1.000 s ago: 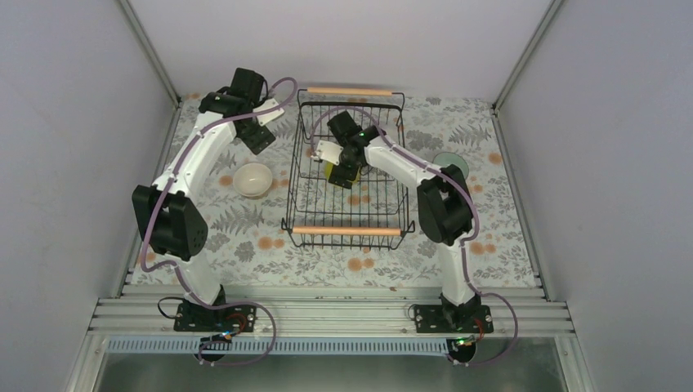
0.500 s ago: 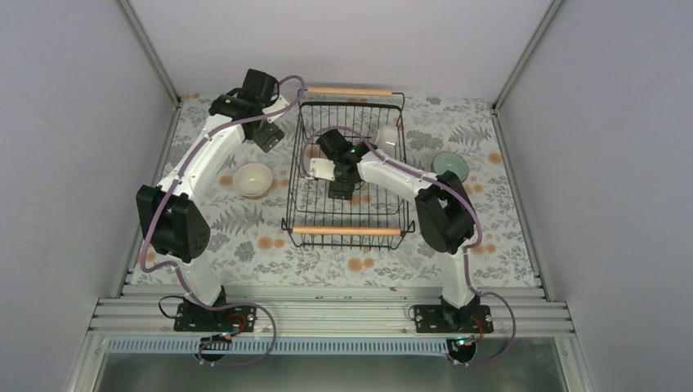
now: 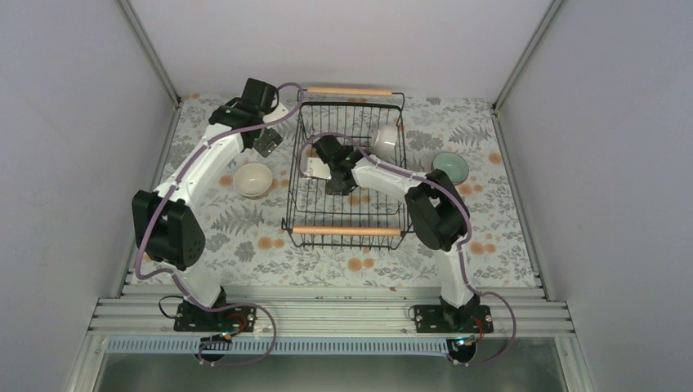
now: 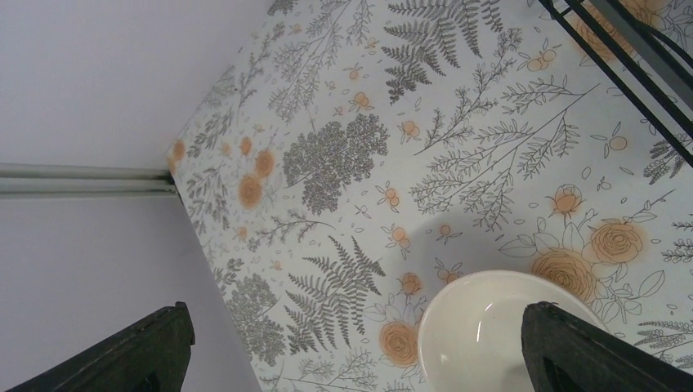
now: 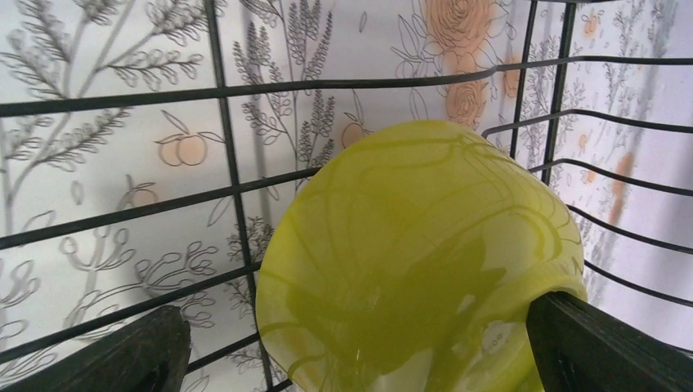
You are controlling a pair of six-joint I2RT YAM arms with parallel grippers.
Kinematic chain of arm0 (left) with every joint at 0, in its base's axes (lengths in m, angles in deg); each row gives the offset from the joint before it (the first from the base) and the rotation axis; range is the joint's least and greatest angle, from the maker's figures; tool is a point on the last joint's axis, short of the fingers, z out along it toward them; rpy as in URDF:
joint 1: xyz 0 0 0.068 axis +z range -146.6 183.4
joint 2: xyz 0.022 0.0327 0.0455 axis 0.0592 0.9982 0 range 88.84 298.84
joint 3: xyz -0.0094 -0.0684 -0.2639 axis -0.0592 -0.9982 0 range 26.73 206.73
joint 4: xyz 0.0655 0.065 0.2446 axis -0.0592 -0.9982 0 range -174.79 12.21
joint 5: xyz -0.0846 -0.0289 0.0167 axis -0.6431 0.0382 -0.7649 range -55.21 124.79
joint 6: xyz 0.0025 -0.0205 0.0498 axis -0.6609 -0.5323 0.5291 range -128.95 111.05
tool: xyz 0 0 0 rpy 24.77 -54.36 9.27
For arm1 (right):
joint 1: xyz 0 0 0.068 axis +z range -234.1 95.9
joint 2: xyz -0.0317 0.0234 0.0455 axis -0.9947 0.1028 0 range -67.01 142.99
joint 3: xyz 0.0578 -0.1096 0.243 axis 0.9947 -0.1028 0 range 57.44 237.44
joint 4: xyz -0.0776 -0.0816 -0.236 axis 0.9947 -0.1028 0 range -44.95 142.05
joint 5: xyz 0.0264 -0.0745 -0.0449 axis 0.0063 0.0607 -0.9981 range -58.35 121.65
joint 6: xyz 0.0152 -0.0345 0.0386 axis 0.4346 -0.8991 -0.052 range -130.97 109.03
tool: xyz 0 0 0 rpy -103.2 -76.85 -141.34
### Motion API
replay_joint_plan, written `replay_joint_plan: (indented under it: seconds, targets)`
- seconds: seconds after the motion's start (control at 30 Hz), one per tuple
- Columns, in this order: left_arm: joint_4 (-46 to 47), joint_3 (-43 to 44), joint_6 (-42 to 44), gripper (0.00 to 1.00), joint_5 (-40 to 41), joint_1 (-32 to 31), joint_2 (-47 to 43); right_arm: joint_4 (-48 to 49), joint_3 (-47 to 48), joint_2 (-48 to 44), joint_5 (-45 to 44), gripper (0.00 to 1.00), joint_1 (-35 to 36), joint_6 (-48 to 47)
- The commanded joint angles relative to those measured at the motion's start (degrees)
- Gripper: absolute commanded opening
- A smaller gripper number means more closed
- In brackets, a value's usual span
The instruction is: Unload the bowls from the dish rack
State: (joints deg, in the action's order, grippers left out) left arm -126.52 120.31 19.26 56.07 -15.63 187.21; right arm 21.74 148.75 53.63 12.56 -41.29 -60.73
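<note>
Yellow-green bowl tipped on its side inside dish rack, straddled by right claw, jaws spread wide, nothing gripped yet, likely lined up for a rim pinch. Left claw wide open, empty, over cream bowl on tabletop

From above, the yellow-green bowl can't be seen at all: the right arm's wrist covers it inside the dish rack. On the right wrist camera the bowl's lower part runs off the bottom edge. The right gripper shows only as two dark finger stubs in the corners. Whether either touches the bowl, I can't tell. The cream bowl is also cut off at the bottom, beneath the left gripper, with one side behind a finger. That camera catches just a few rack wires.
</note>
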Motion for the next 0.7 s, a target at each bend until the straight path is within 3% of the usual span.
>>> replay_joint_plan:
  seconds: [0.0,0.5,0.67]
  targets:
    - [2.4,-1.1,-0.6,1.0,1.3,-0.1,-2.2,4.8,-3.5,2.3,-5.4,1.0,0.8,-2.0]
    - [4.5,-4.2,-1.4,1.0,-0.1,-0.1,-2.9,26.6,-10.3,1.7,-15.7,1.0,0.7,-6.5]
    - [4.0,-4.6,-1.1,1.0,-0.3,-0.1,-3.1,20.7,-7.3,0.7,-11.6,1.0,0.7,-2.3]
